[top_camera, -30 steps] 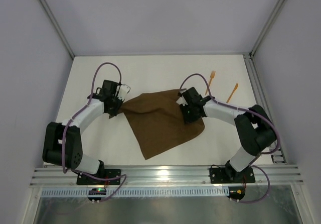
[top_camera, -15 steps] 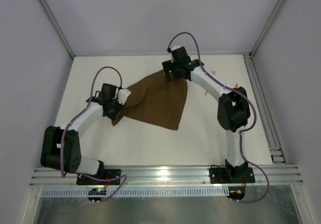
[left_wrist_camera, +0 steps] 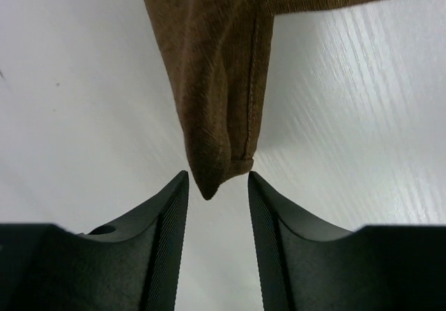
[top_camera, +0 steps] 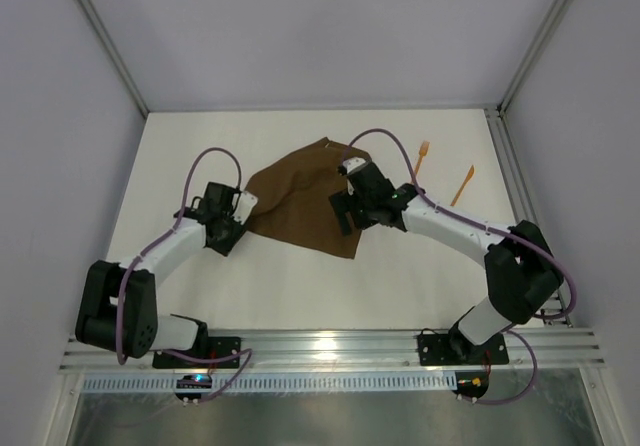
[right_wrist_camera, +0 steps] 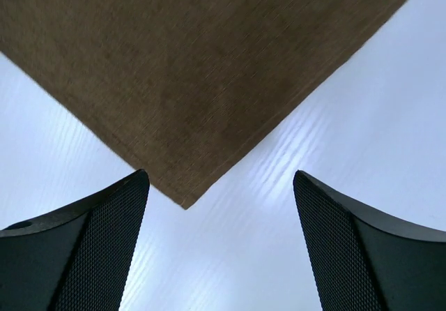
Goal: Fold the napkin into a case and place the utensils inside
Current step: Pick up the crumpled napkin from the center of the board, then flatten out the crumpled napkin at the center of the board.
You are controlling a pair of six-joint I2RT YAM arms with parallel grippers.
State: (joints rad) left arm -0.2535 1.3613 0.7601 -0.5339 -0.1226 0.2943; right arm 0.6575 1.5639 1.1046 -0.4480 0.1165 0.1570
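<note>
The napkin (top_camera: 305, 201) is laid loosely doubled on the tabletop (top_camera: 300, 296), btwn the two arms. It is approx. as wide as long, so no clear long axis can be given. Its bunched left corner is seen right at the mouth of the left end effector (left_wrist_camera: 216, 178), whose jaws are only narrowly parted; no clamp on the cloth can be made out. Its flat near corner is found just ahead of the right end effector (right_wrist_camera: 219, 178), off-centre btwn tips that are spread wide w/ nothing held. The left is judged nearer to a grasp. The utensils (top_camera: 420, 158) are set beyond and to the right of the right end effector, well apart from the cloth. The tabletop is white and smooth, and free room is seen on the near side.
</note>
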